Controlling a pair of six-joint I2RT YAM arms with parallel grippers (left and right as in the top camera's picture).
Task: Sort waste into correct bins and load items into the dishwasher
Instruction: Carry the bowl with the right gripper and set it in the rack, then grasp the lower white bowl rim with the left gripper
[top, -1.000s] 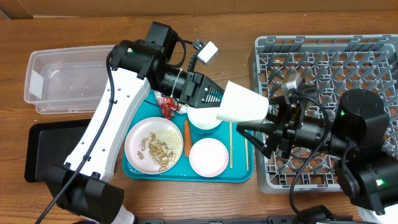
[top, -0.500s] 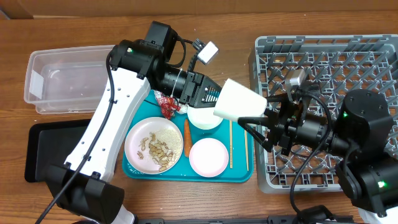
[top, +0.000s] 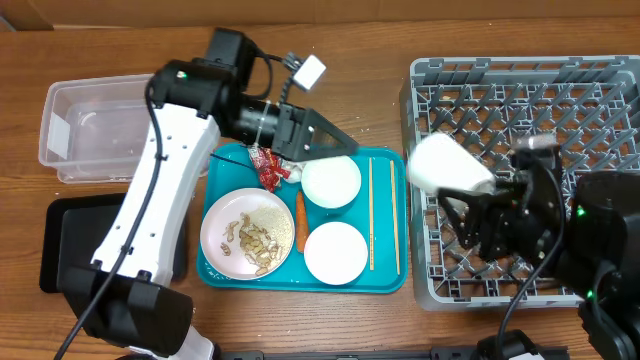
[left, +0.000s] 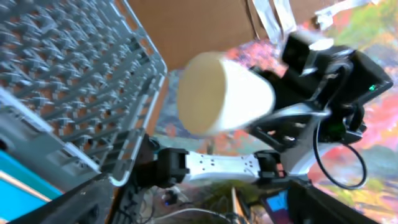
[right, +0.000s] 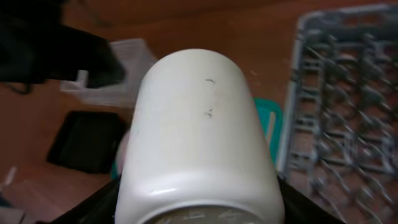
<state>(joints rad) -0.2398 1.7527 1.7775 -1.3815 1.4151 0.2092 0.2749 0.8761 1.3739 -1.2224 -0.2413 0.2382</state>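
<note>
Right gripper (top: 462, 203) pinches the white cup (top: 445, 165) over the grey rack (top: 520, 80) edge; left gripper (top: 335, 140) is spread. Next: lower it between pegs.

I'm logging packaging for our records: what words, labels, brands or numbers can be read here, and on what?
No text can be read.
White sticker on the clear tub: too small to read.
Red wrapper: print too small.
Cup: two faint dark marks, not legible.
</note>
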